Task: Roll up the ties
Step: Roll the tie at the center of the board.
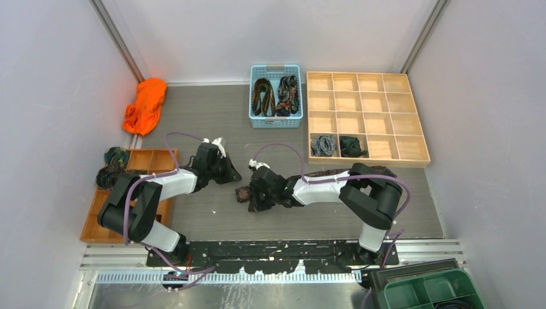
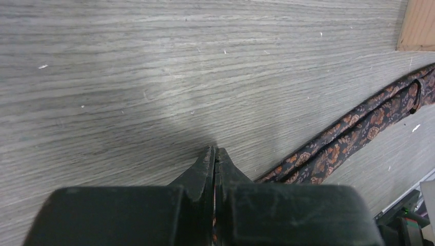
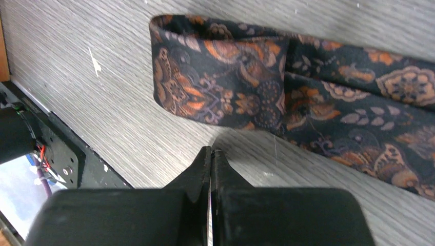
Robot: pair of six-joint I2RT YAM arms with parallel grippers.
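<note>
A brown-maroon paisley tie (image 1: 302,177) lies stretched across the table, its folded end (image 1: 243,193) at the left. My right gripper (image 1: 252,198) is shut and empty at that folded end; in the right wrist view its tips (image 3: 211,149) rest on bare table just short of the folded tie (image 3: 220,77). My left gripper (image 1: 230,175) is shut, a little to the left of the tie's end; in the left wrist view its tips (image 2: 214,149) are over bare table, with the tie (image 2: 359,130) running off to the right.
A blue basket (image 1: 275,122) at the back holds unrolled ties. A wooden compartment tray (image 1: 367,116) at the right holds a grey coil (image 1: 324,145) and a green coil (image 1: 351,146). An orange cloth (image 1: 145,106) lies back left. An orange tray (image 1: 148,161) with coils in it stands at the left.
</note>
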